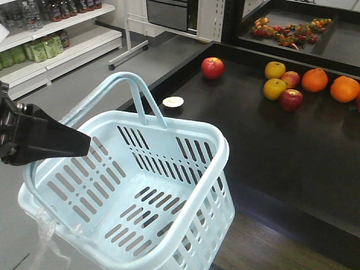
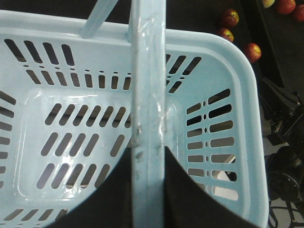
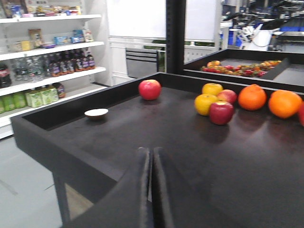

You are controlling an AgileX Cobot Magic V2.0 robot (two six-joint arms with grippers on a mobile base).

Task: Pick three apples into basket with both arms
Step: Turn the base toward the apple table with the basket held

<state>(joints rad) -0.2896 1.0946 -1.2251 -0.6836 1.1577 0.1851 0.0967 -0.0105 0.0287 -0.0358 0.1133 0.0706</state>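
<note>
Basket (image 1: 223, 147) hangs from left hand (image 2: 148, 156) beside the table edge (image 1: 181, 67).

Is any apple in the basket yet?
No, the basket floor shows only bare slots, and the apples sit on the table.

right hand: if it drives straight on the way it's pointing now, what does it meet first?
Likely the lone apple at the back; the right hand points almost at it over the bare black tabletop. Height is unclear, so it may graze the tabletop first.
</note>
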